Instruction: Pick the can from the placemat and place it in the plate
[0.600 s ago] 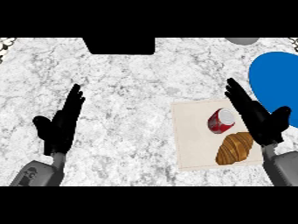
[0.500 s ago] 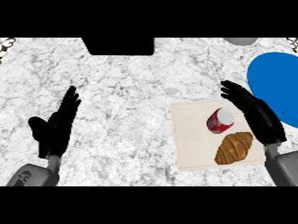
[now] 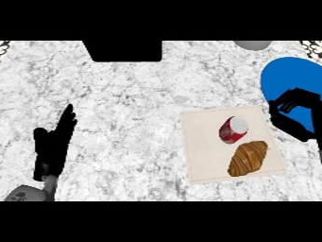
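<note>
Head view looks steeply down on the marble counter point(image 3: 135, 118), which carries everything and fills most of the frame. The largest thing on it is the blue plate point(image 3: 289, 75) at the far right, and nothing lies on the part that shows (its right side runs out of the frame). Close by the plate's near-left edge is the pale placemat point(image 3: 205, 156), lying flat.

The right hand point(image 3: 299, 127) is over the plate's near edge. Its fingers are curled in toward the thumb, blue shows through the gap, and it has hold of nothing. It is off to the right of the placemat and apart from the can. The left hand point(image 3: 54, 146) rests at the lower left with its fingers straight, well apart from all the task's things.

On the placemat's near-right part lies a croissant point(image 3: 248, 158). Just beyond it is the red can point(image 3: 233, 130), standing upright with its silver end turned up. Whether can and croissant touch I cannot tell.

By this layout the task is at its very start. The can sits on the placemat, ungrasped, so the reach, the grasp, the short carry to the right and the setting down in the plate are all left to do. The croissant so near the can may get nudged during the grasp.
</note>
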`<move>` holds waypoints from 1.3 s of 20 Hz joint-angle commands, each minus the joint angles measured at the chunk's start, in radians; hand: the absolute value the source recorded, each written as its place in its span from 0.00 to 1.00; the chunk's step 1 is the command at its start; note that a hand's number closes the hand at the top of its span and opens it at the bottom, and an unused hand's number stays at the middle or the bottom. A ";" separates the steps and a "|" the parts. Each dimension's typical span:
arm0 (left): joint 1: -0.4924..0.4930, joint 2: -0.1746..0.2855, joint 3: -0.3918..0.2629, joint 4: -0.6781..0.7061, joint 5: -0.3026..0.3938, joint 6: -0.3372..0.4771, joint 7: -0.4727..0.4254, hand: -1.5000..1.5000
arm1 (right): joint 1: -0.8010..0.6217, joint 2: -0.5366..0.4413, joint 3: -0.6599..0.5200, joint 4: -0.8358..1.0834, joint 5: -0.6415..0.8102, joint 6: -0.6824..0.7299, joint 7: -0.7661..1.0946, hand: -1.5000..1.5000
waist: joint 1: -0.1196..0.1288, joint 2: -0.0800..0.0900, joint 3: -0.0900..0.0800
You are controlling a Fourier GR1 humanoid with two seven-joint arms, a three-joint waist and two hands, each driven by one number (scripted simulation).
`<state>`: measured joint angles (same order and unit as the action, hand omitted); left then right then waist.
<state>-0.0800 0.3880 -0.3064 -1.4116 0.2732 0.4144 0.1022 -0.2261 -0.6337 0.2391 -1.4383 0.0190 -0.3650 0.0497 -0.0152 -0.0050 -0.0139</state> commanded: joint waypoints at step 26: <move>-0.010 -0.034 0.003 -0.017 -0.051 -0.017 0.087 0.50 | 0.000 -0.092 0.157 -0.250 0.182 0.345 0.511 0.00 | 0.022 0.004 0.012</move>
<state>-0.0925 0.3574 -0.3075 -1.4173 0.2251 0.3993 0.1725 -0.1736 -0.6802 0.3977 -1.6467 0.2629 -0.1844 0.4175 0.0069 -0.0016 -0.0024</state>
